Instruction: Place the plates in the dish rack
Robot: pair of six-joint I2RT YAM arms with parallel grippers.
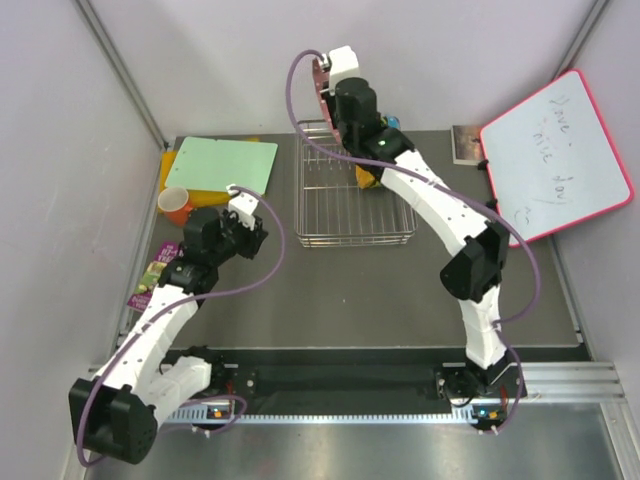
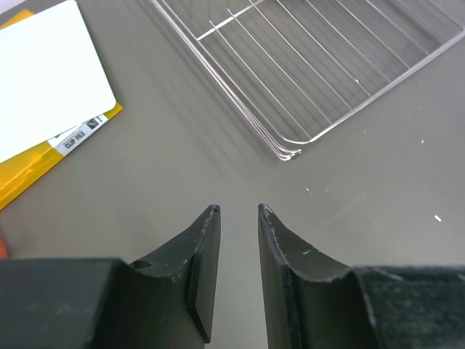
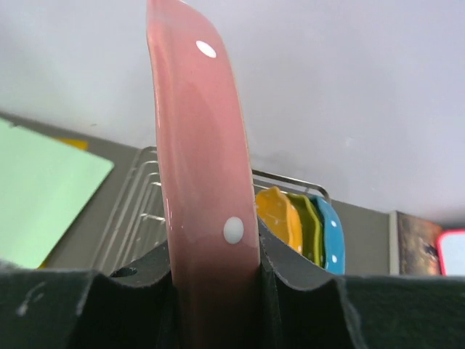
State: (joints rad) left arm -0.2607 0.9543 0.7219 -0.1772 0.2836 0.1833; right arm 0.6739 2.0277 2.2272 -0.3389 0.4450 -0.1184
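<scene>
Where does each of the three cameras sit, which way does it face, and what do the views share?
Top external: above and behind the robot, looking down on the table; left arm and right arm show.
Left wrist: on the left arm, looking past its open left hand at the table and a dish rack corner.
Right wrist: on the right arm, looking over the right hand, shut on the pink plate, toward the back wall.
Shared: all three show the dish rack and the cutting board.

Smooth gloss showing on pink plate (image 3: 203, 182); dish rack (image 2: 312, 73) wire shining metallic; bench (image 2: 167, 160) looking matt grey; left claw (image 2: 238, 211) wearing scuffed matt black.
</scene>
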